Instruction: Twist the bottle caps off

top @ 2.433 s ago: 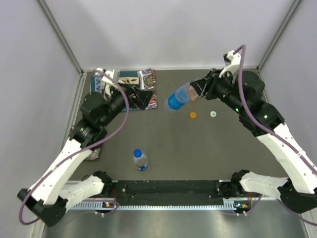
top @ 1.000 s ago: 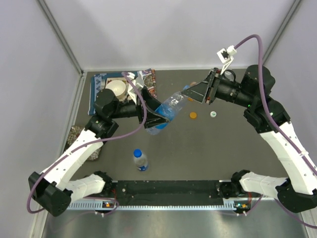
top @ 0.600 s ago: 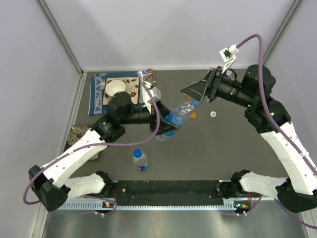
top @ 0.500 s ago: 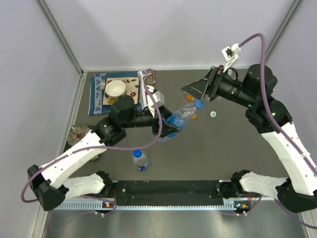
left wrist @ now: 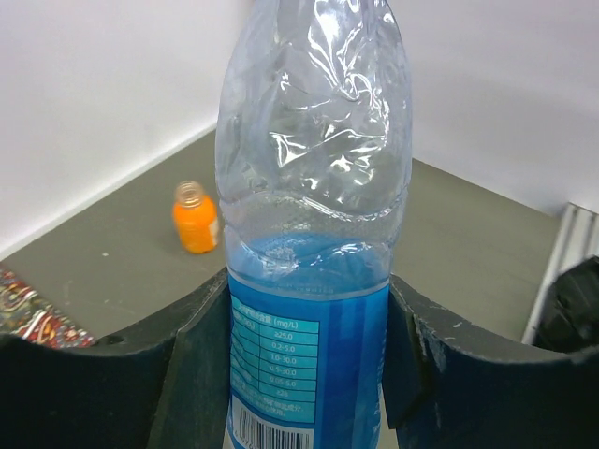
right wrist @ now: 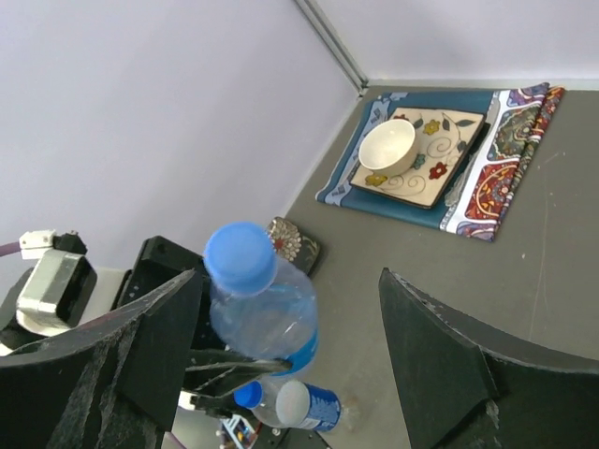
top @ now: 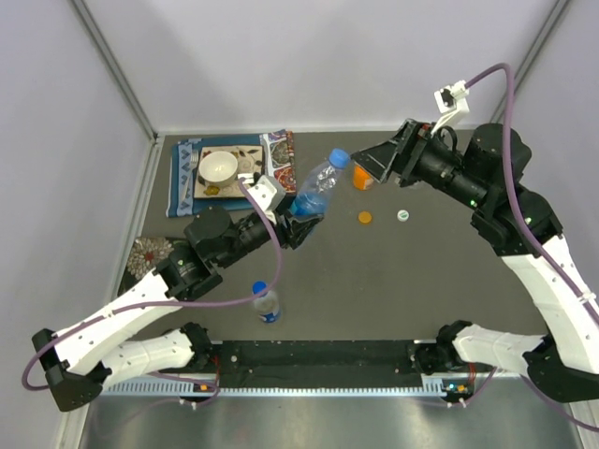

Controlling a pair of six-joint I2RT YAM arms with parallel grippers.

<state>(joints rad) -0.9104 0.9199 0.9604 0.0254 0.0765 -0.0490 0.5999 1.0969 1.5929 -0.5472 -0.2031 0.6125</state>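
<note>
My left gripper is shut on the blue label of a clear bottle, holding it off the table with its neck tilted toward the back right. Its blue cap is on. My right gripper is open, its fingertips just right of that cap and not touching it. A short orange bottle stands uncapped behind. An orange cap and a white cap lie loose on the table. A second blue-capped bottle stands near the front.
A patterned mat with a square plate and a white bowl lies at the back left. A small patterned coaster sits at the left. Grey walls close in the table on three sides.
My right gripper opened and drew back from the bottle's neck. My left arm pulled back left and swung the bottle more upright.
</note>
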